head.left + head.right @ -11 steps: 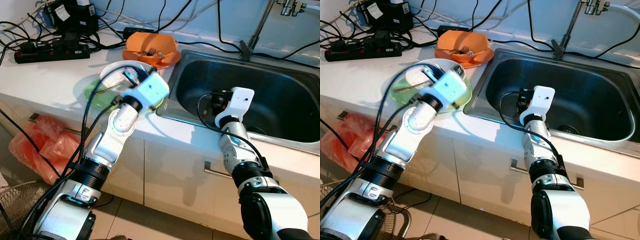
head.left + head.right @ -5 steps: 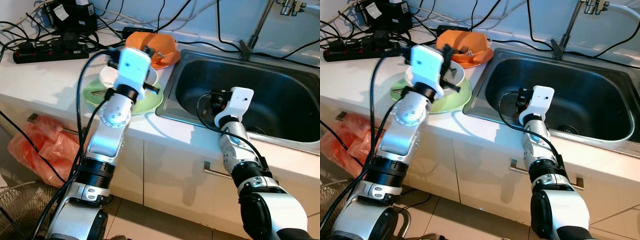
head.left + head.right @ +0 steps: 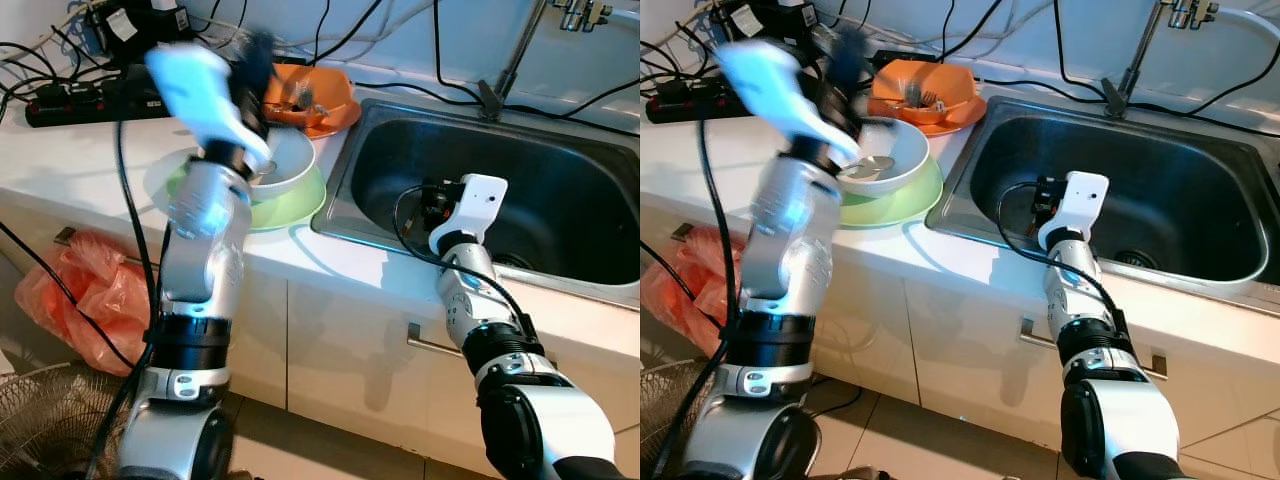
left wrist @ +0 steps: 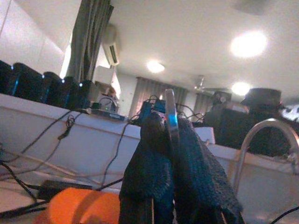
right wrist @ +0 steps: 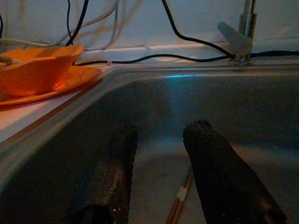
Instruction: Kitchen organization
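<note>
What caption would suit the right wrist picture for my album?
Open right claw hovering inside the steel sink, chopsticks lying below, orange bowl on the counter.

Left gripper [image 3: 255, 60]: motion-blurred above the counter. Thin metal utensil [image 4: 170, 119]: lower part hidden between closed fingers. Chopsticks [image 5: 180, 200]: partly cut off by frame edge.
</note>
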`<state>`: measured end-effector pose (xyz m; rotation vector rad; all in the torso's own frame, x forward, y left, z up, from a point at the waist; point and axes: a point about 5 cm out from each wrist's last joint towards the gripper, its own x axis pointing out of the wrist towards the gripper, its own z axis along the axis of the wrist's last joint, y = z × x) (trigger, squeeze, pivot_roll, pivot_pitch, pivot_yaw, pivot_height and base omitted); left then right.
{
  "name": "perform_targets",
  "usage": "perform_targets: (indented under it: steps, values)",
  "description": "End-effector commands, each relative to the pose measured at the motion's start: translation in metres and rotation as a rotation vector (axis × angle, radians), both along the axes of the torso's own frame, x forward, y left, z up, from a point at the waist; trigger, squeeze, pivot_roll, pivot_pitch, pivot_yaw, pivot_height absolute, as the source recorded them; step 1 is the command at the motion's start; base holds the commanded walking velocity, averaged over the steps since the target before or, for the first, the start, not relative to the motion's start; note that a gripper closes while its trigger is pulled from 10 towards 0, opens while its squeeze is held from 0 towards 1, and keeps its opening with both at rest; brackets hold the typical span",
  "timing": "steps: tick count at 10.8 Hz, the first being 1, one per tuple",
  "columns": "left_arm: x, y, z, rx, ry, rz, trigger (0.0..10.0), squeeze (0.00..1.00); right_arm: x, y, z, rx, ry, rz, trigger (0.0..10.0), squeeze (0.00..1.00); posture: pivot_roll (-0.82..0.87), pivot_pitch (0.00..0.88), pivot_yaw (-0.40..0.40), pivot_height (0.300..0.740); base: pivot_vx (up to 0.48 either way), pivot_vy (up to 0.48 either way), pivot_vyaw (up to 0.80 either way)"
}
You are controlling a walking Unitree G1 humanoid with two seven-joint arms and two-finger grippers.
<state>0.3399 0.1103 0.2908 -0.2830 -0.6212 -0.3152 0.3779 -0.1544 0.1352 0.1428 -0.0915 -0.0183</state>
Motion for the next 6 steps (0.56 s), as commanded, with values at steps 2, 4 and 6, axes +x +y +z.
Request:
perform_targets:
  steps: [2, 4, 6]
  values:
    - [0.001, -0.002, 0.005, -0.153, 0.030, -0.119, 10.0, 0.00, -0.004, 0.005, -0.010, 0.034, 0.025, 0.027, 10.0, 0.00, 0.07, 0.039, -0.046, 0.740, 0.000, 0.000, 0.00]
    - [0.003, -0.010, -0.002, -0.193, 0.080, -0.185, 10.0, 0.00, -0.001, 0.007, 0.005, 0.009, -0.053, 0.039, 10.0, 0.00, 0.07, 0.037, -0.046, 0.740, 0.000, 0.000, 0.00]
    - [0.004, -0.017, -0.006, -0.206, 0.106, -0.224, 10.0, 0.00, 0.002, 0.007, 0.024, -0.015, -0.140, 0.046, 10.0, 0.00, 0.06, 0.036, -0.046, 0.740, 0.000, 0.000, 0.00]
